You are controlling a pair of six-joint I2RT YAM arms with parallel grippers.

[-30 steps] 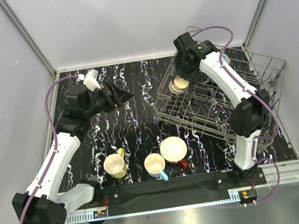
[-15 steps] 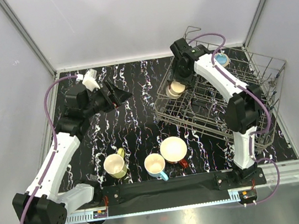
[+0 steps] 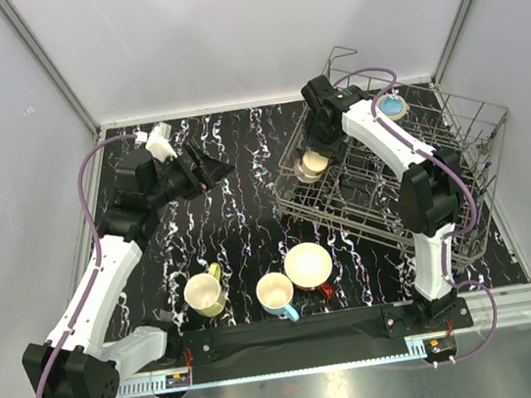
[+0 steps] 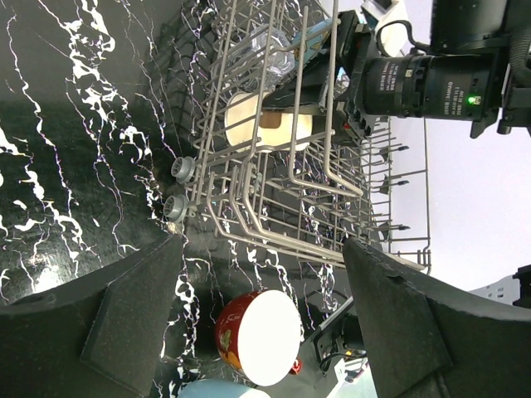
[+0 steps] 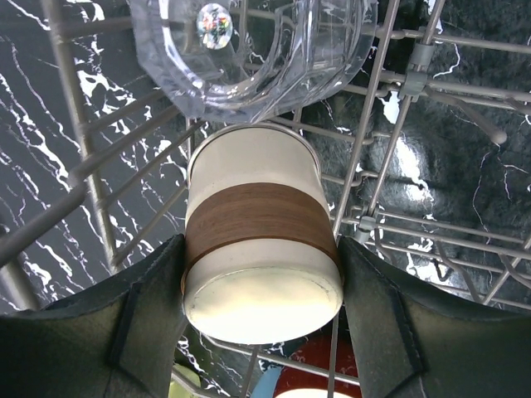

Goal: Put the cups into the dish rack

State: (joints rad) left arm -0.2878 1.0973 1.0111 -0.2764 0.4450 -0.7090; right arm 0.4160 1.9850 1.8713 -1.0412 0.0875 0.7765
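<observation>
Gripping the cream-brown cup [image 5: 261, 249], right jaws sit inside the dish rack's [image 3: 470, 140] left edge; left jaws gape.

The table [image 3: 238, 213] is overlooked from above, and the dish rack [image 3: 344, 212], shared by all views, is faced distantly by the left wrist, closely by the right.

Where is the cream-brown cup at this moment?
In the top view the cup is right of centre, at the left end of the rack, held in the right gripper beside the tumbler.
</observation>
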